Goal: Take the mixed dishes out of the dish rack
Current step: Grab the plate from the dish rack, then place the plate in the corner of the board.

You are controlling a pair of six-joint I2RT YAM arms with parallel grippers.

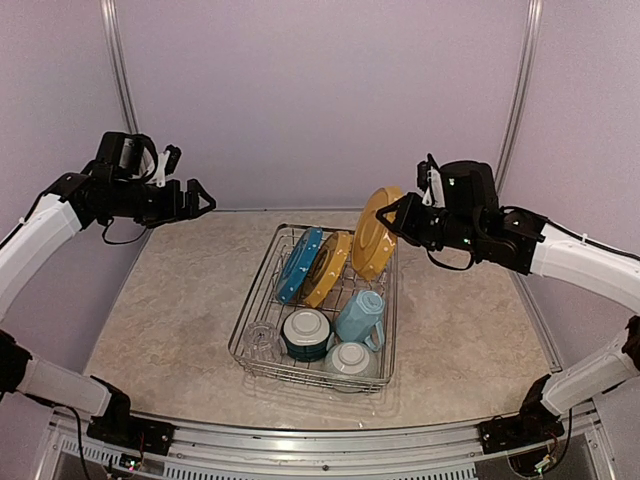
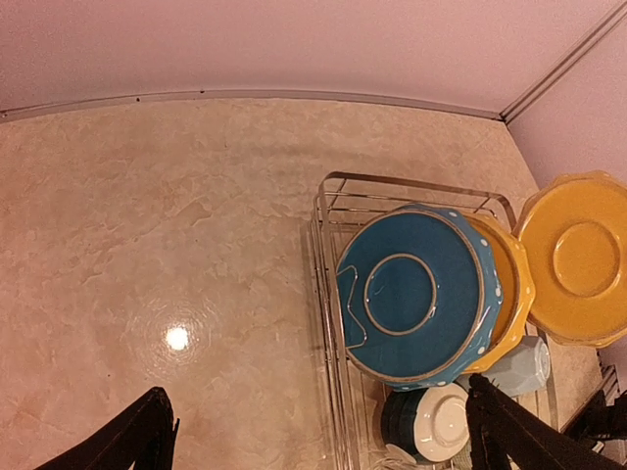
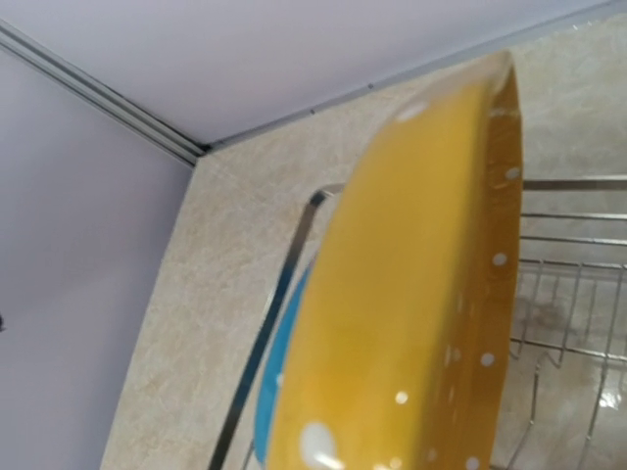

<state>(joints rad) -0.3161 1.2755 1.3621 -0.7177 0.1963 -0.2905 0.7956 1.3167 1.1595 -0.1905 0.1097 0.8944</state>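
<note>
**Right gripper** (image 1: 398, 213): the fingers pinch the right rim of the held yellow-orange plate (image 1: 375, 232). The plate stands on edge right of frame centre in the top view, at the far right corner of the dish rack (image 1: 300, 377). Whether it touches the wires cannot be told.

**Left gripper** (image 1: 190, 182): the fingers are spread wide and hold nothing. It hangs at upper left, over the table (image 1: 180, 300) edge, well apart from the rack.

**Rack contents**
- Far half: blue plate (image 1: 300, 265) and second yellow-orange plate (image 1: 328, 268), on edge, leaning side by side.
- Near half: clear glass (image 1: 262, 342) at left, teal bowl (image 1: 307, 333) beside it, light blue mug (image 1: 360, 317) at right, pale bowl (image 1: 350, 360) at the front.

**View differences**
- Left wrist view: both dark fingertips (image 2: 137, 441) sit in the lower corners; the blue plate's base faces the camera.
- Right wrist view: the held plate fills the middle of the frame, hiding the fingers, and its white dots show.
</note>
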